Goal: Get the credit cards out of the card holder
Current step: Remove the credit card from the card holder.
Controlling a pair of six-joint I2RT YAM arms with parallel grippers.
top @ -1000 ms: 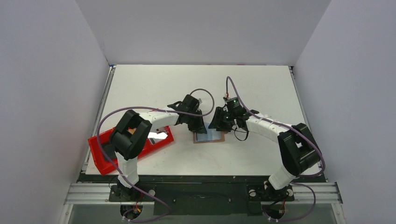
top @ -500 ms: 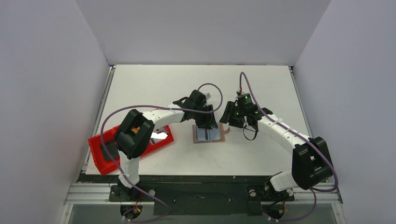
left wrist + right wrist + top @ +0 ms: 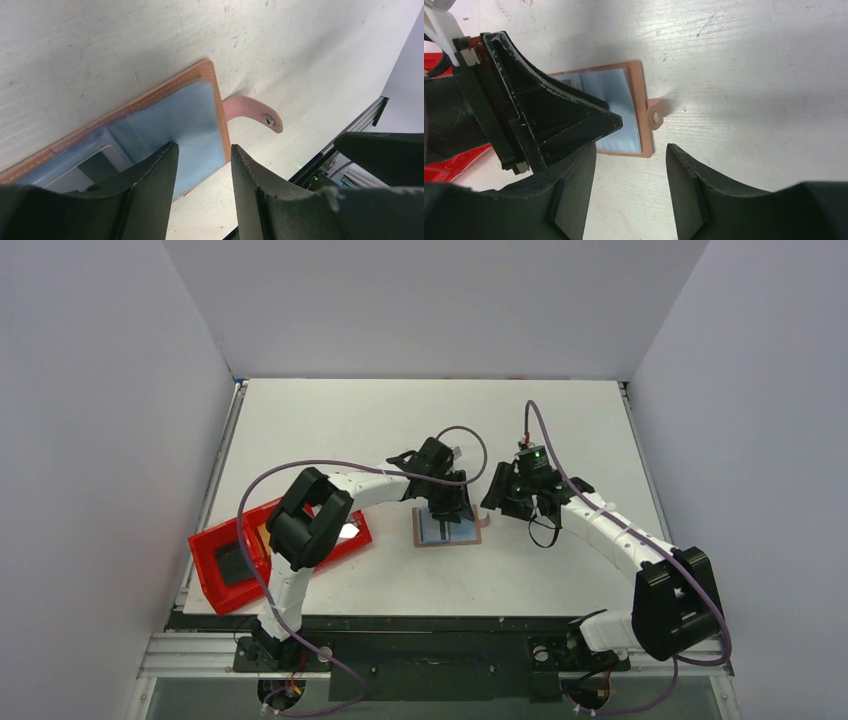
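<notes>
Ideally, the left gripper, parted and empty over the mid-frame card holder, needed a credit card edge; the right gripper, parted empty too, could pin the snap tab.

Stitched tan leather card holder (glossy blue inside), scuffed matt white table
</notes>
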